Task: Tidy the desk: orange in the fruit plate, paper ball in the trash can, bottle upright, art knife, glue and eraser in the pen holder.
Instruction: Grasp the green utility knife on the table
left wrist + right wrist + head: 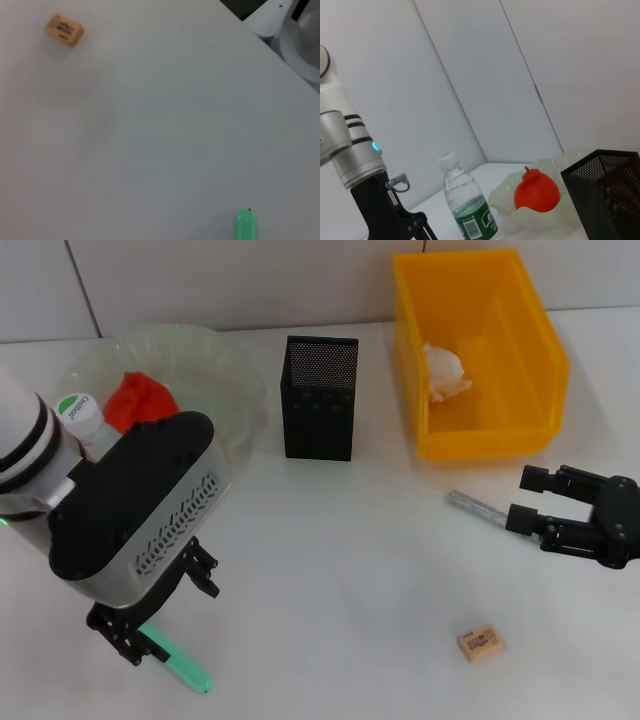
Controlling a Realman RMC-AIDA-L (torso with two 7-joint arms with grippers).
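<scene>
Glue [186,668], a green stick near the desk's front-left corner, sits under the open left gripper [150,615], which should straddle it squarely before closing; right gripper [540,502] waits open.

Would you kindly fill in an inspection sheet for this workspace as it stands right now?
Surface: white table, no spills seen.
Job's things: orange in the fruit plate; paper ball in the trash can; bottle upright beside the plate; eraser lying on the table; pen holder upright, contents not visible; grey stick by the right pincer and green stick under the left pincer, both on the table.
Clutter: nothing seen.
Grippers: left pincer low above the green stick; right pincer open beside the grey stick, holding nothing.
Cables: nothing seen.
Surroundings: pale tiled wall behind.
</scene>
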